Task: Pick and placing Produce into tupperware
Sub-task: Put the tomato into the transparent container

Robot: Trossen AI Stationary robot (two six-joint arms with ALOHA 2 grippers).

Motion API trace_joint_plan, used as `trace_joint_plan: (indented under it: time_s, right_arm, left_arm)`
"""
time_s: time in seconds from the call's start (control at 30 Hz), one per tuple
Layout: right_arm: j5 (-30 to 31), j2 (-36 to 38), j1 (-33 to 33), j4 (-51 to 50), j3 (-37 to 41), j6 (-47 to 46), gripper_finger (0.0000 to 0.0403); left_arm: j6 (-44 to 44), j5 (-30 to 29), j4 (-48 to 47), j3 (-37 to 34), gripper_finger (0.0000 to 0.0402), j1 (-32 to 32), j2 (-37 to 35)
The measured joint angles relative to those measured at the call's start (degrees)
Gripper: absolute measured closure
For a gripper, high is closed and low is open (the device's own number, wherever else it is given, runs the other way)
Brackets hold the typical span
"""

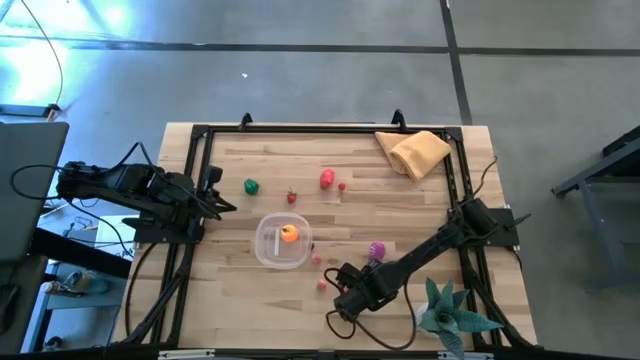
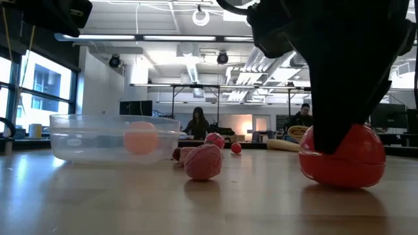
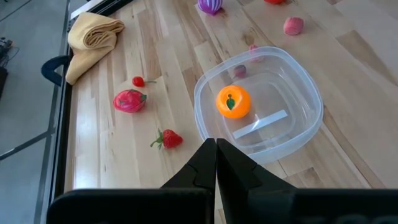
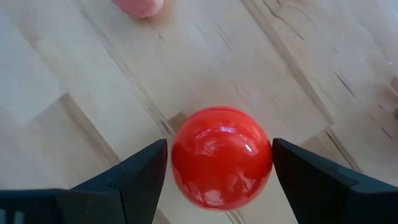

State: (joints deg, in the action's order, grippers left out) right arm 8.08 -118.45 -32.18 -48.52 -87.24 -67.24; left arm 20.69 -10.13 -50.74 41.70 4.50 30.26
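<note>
Straddling the red ball (image 4: 221, 157) near the table's front, the right gripper (image 4: 221, 168) gapes, unclenched; next: clamp, carry to the tupperware (image 1: 283, 242) (1 orange inside). Left gripper (image 3: 216, 163) waits, clenched.

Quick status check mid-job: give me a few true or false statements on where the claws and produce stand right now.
1. The tupperware holds one orange fruit. True.
2. The right claw is open, straddling a red ball that sits on the table. True.
3. The left claw is gripping the strawberry. False: its fingers are shut on nothing, and the strawberry lies on the wood.
4. The tan cloth lies inside the tupperware. False: it lies at the table's far right corner.
5. The purple piece lies outside the tupperware. True.
</note>
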Motion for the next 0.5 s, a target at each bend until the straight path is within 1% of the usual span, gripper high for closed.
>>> trace_joint_plan:
  time_s: [0.5]
  right_arm:
    - [-1.17,-1.01,-0.07,0.44,0.0,0.2,0.0123]
  left_arm:
    - [0.0,0.0,0.0,-0.01,0.0399,0.02,0.0]
